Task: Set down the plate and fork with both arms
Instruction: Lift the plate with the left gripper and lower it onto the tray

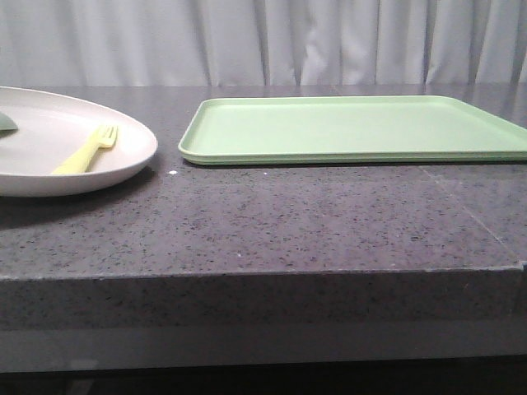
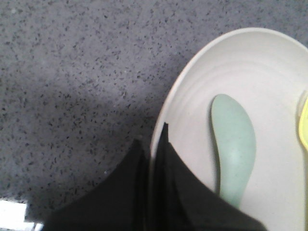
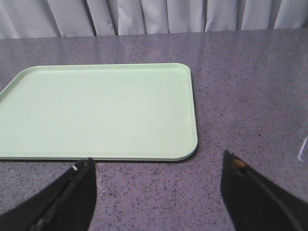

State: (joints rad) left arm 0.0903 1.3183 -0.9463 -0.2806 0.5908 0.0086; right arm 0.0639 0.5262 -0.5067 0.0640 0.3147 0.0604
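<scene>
The plate (image 1: 49, 177) sits at the left end of the dark speckled table (image 1: 272, 222), at about nine o'clock from the table's middle in the front view, cut off by the left edge of the picture. The fork (image 1: 86, 151) lies inside the plate, on its right half, tines pointing toward one o'clock and handle toward seven o'clock. A small grey-green spoon (image 2: 233, 147) also lies in the plate, beside the fork; in the front view only a sliver of it shows at the picture's left edge. The left gripper (image 2: 155, 144) is at the plate's rim: its dark fingers (image 2: 175, 168) are pinched on the rim, one on the outside over the table, the other inside the dish just beside the spoon. At about three o'clock from the plate, close by but apart from it, lies a flat light-green tray (image 1: 354, 127). The right gripper (image 3: 159, 185) is held high, well back from the tray's near edge, fingers (image 3: 72, 192) spread wide and holding nothing. A pale curtain (image 1: 272, 41) hangs behind the table.
</scene>
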